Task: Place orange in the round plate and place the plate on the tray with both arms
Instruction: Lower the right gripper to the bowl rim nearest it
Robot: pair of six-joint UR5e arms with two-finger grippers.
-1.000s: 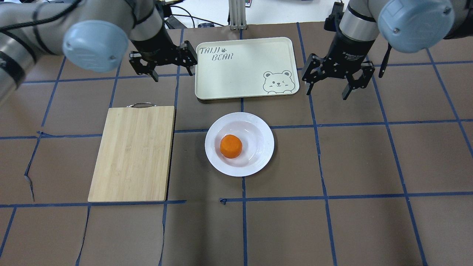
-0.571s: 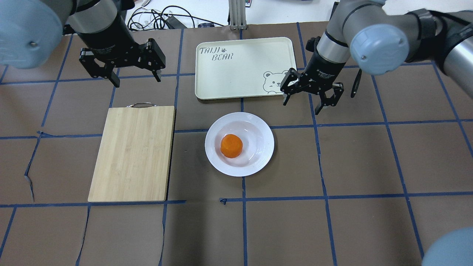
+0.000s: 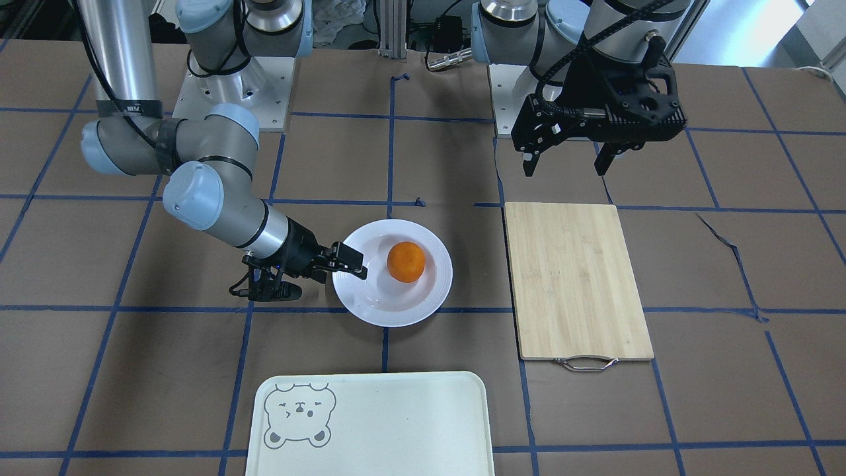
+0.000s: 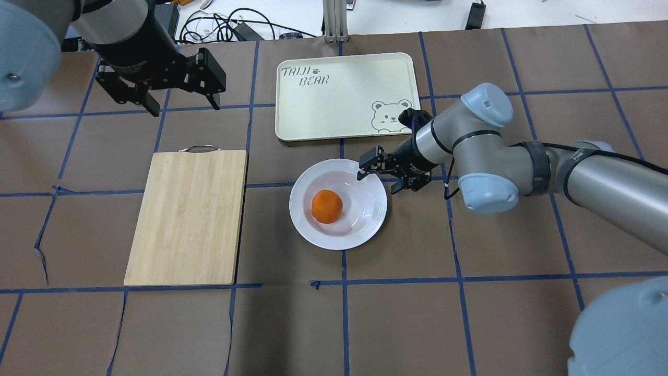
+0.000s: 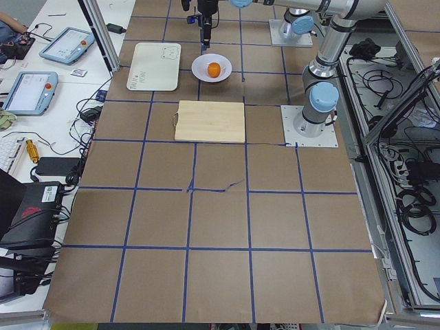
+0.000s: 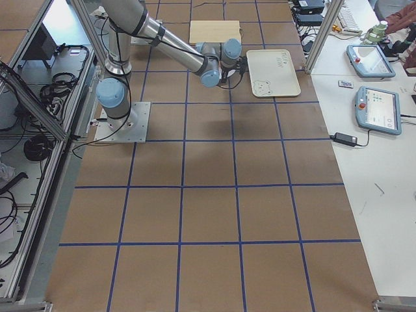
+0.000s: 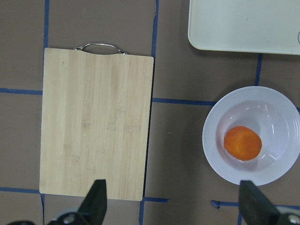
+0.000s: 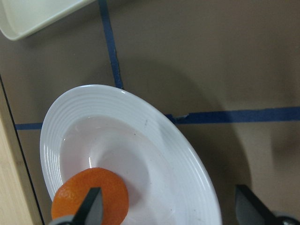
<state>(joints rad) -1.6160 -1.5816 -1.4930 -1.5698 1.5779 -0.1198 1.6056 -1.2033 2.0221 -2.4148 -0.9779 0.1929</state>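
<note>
The orange (image 4: 326, 206) (image 3: 405, 262) lies in the well of the white round plate (image 4: 318, 237) (image 3: 390, 318), which rests on the table nearer me than the cream tray (image 4: 339, 104) (image 3: 396, 430). My right gripper (image 4: 378, 183) (image 3: 330, 277) is low and tilted, open, with its fingers on either side of the plate's right rim. The right wrist view shows that rim (image 8: 178, 154) between the fingers (image 8: 91, 208), with the orange (image 8: 91, 197) beyond. My left gripper (image 4: 185, 107) (image 3: 565, 168) hangs open and empty, high over the table beyond the cutting board.
A bamboo cutting board (image 4: 188, 216) (image 7: 96, 140) with a metal handle lies left of the plate. Brown paper with blue tape lines covers the table. Cables lie beyond the far edge (image 4: 219, 28).
My right gripper has dropped from beside the tray's bear corner and tilted down to the plate's right rim. The left gripper has moved left, away from the tray. Plate and orange have not moved.
</note>
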